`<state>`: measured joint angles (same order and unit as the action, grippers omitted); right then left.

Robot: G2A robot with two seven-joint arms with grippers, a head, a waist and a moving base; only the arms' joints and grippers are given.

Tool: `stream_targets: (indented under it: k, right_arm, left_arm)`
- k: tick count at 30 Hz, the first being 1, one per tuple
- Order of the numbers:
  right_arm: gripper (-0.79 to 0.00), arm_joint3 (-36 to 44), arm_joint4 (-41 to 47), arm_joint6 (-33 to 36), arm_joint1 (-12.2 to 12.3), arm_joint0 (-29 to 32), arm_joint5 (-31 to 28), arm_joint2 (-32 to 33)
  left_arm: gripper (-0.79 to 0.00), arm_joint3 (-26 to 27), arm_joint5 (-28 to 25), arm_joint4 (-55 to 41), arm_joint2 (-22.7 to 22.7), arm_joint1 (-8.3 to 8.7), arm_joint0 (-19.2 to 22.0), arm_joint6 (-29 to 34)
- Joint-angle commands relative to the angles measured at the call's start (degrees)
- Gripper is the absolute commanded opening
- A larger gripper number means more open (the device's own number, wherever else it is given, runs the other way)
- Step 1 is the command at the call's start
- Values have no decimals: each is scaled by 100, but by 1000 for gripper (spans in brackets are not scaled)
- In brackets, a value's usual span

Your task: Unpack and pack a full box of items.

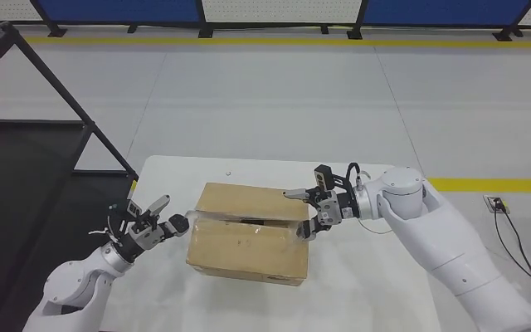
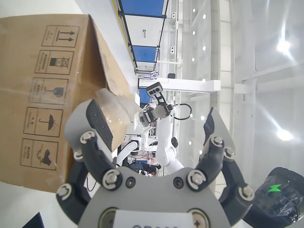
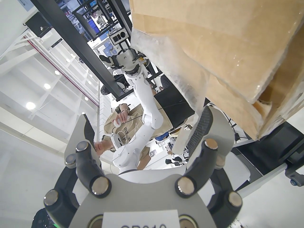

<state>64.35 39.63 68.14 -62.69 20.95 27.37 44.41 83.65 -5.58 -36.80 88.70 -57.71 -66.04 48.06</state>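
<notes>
- Top view: the white table is recorded across the lower middle of the frame, and the task's box stands on it.
- The cardboard box is located at the centre of the table, just below frame centre. It is upright, with its top flaps folded down and a dark slit visible along the seam between them. Handling symbols are noted on the end wall seen in the left wrist view. The opposite end is seen in the right wrist view.
- The right gripper is positioned at the box's right end, just right of frame centre, level with the seam. Its jaws are spread wide and nothing is clasped between them, as confirmed in the right wrist view.
- The left gripper is positioned just off the box's left end, in the lower left of the frame. Its jaws are likewise spread wide and nothing is gripped.
- The clear tape is run along the seam, and crumpled loose ends are peeled up at both ends of the box.
- At the left end, a tape flap stands off the box corner just beside one finger pad of the left gripper. Contact cannot be determined.
- At the right end, a tape strip hangs from the box edge down to one finger pad of the right gripper. Contact cannot be determined there either.
</notes>
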Motion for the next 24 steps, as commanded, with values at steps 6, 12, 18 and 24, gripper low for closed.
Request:
stream_targets:
  k: [6, 12, 18, 24]
  right_arm:
    - [0, -39, -36, 51, -22, -7, -3, 7]
    - [0, -31, -65, 74, -21, 32, -16, 49]
    - [0, 9, -94, 66, -6, 98, -23, 119]
    - [0, 40, -111, 73, -1, 131, -12, 170]
  left_arm:
    - [0, 232, 65, 0, -32, -18, 113, -210]
    - [0, 60, 128, 365, -133, -36, 373, -673]
    - [0, -163, 73, 496, -127, -40, 579, -760]
    - [0, -290, -232, 1098, -132, -16, 525, -813]
